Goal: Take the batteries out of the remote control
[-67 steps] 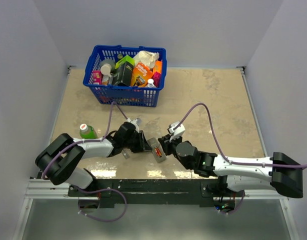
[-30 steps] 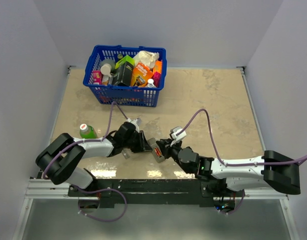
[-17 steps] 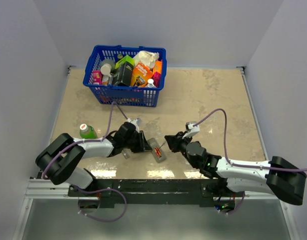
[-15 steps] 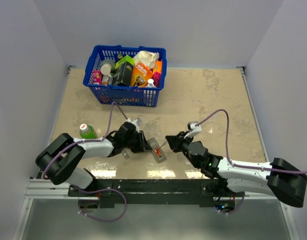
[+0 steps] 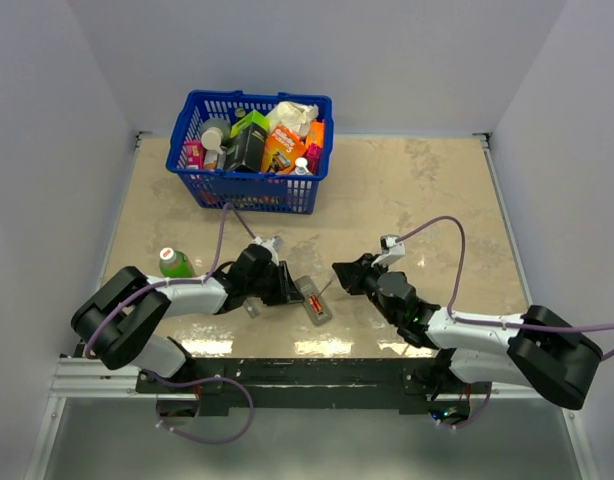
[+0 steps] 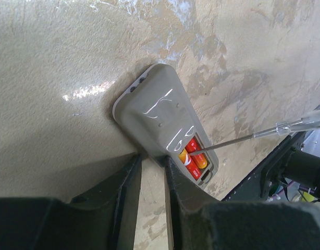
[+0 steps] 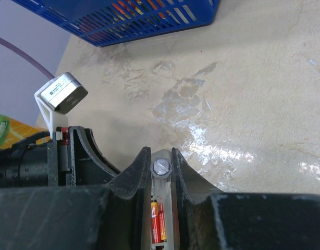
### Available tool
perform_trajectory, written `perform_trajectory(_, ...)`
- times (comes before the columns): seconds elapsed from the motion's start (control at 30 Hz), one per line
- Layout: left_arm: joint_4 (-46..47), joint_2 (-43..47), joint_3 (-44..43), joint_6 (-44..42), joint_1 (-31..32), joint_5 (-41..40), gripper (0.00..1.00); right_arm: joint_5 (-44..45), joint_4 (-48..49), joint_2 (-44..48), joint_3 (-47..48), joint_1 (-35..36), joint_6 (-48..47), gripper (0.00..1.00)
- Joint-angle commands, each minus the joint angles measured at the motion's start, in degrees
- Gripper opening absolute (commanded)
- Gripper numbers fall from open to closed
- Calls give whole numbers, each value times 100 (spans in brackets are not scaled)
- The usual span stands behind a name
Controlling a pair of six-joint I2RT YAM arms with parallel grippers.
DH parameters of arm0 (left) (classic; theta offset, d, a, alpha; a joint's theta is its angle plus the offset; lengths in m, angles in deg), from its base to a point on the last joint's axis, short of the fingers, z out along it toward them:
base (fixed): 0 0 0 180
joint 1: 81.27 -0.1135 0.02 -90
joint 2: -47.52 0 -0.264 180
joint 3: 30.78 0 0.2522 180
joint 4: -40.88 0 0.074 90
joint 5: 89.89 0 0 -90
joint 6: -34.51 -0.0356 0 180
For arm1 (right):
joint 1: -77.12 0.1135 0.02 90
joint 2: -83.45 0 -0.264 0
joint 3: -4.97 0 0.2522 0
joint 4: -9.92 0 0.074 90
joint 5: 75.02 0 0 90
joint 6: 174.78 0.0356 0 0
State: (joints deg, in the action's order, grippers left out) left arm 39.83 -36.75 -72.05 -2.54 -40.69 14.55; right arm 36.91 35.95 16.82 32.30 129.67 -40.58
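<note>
The remote control (image 5: pixel 314 300) lies back-up on the table, a grey bar with its recess uncovered (image 6: pixel 160 117). Two red-orange batteries (image 6: pixel 192 158) sit side by side in the recess, also visible in the right wrist view (image 7: pixel 158 222). My left gripper (image 5: pixel 287 288) is shut on the remote's long edge, its fingertips (image 6: pixel 139 159) pinching the rim. My right gripper (image 5: pixel 339 272) is shut on the clear handle of a thin tool (image 7: pixel 161 167). The tool's metal shaft (image 6: pixel 238 139) reaches in from the right, and its tip rests on one battery.
A blue basket (image 5: pixel 249 190) full of packets stands at the back left. A red-capped bottle (image 5: pixel 172 262) stands beside the left arm. A small grey piece (image 5: pixel 252 309) lies just in front of the left gripper. Purple cables loop over both arms.
My right gripper has drawn back to the right and away from the remote, keeping the tool, whose tip still reaches the recess. The left arm and remote have not moved.
</note>
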Motion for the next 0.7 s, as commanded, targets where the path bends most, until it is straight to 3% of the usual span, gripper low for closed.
perform_trajectory(0.0,-49,7,61,-48,38,-204,29,-1077,-920,-228,-197,79,-497,0)
perform_trajectory(0.13,-5,16,61,-21,38,-143,29,-1481,-850,376,-100,202,-1124,0)
perform_trajectory(0.27,30,16,52,-4,38,-99,29,-939,-1306,722,146,921,-1790,0)
perform_trajectory(0.67,170,-2,105,40,38,-2,29,302,-2317,-631,1095,2426,-1670,0)
